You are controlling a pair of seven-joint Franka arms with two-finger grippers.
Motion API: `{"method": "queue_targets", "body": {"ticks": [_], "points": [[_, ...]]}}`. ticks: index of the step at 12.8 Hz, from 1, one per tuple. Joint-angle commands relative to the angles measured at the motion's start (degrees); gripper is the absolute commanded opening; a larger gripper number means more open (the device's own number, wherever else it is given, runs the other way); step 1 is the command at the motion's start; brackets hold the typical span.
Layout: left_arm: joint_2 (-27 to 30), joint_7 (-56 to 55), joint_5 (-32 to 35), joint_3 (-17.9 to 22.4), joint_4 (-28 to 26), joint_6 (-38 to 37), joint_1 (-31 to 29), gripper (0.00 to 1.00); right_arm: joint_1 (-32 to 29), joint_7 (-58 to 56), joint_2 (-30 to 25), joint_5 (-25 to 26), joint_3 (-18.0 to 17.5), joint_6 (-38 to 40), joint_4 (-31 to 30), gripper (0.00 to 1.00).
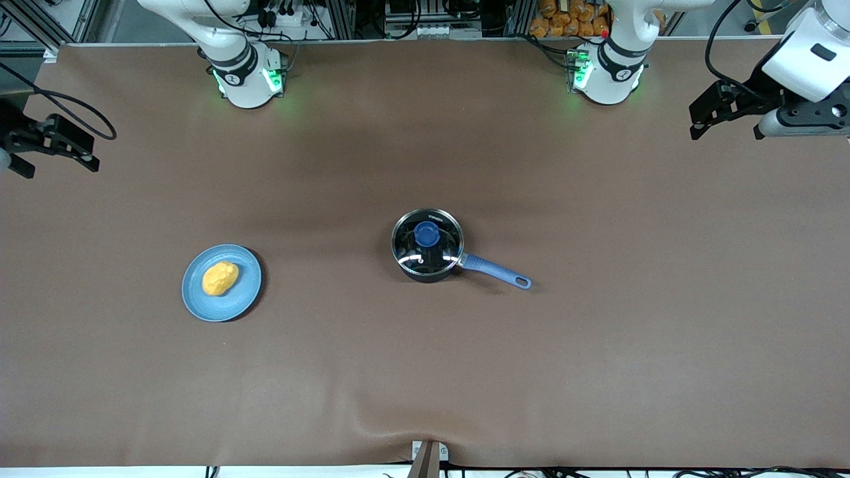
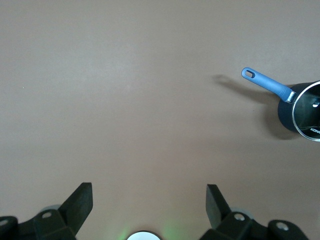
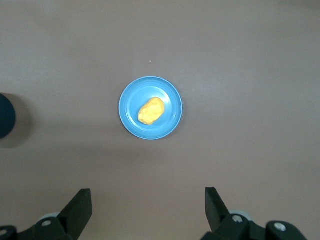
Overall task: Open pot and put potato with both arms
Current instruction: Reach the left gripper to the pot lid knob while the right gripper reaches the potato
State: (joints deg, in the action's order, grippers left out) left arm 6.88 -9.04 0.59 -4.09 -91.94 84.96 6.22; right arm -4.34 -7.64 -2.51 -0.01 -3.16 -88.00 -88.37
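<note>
A black pot (image 1: 427, 255) with a blue handle (image 1: 497, 271) carries a clear glass lid (image 1: 427, 240) topped by a blue knob (image 1: 426, 234). A yellow-orange potato (image 1: 220, 278) lies on a light blue plate (image 1: 247, 295). The table (image 1: 597, 345) is plain brown.

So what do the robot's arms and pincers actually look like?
Both arms are glossy white with black rings at the joints, green lights glowing at the bases and black cables trailing. The left pincer and right pincer are matte black, each with two angular, wedge-shaped fingers.
</note>
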Motion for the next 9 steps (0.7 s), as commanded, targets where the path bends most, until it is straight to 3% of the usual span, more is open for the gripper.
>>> {"method": "queue_targets", "body": {"ticks": [1,4,6,9], "points": [[0.24,-0.10,-0.33,-0.04,0.71,-1.02,0.11,1.00,-1.38,-0.71,0.13,-2.61,-0.35,1.08,0.31,1.00],[-2.21,-0.01,-0.86,-0.12,3.78,-1.11,0.55,1.00,-0.94,1.66,0.40,-2.54,-0.53,1.43,-0.04,1.00],[-5.19,-0.79,-6.10,-0.91,3.97,-0.41,1.16,1.00,-1.38,1.93,2.14,-4.28,-0.62,1.34,-0.83,1.00],[-10.64,-6.04,-7.10,-4.95,3.79,8.17,4.59,1.00,-1.55,3.60,7.24,-4.82,-0.53,0.20,-1.80,1.00]]}}
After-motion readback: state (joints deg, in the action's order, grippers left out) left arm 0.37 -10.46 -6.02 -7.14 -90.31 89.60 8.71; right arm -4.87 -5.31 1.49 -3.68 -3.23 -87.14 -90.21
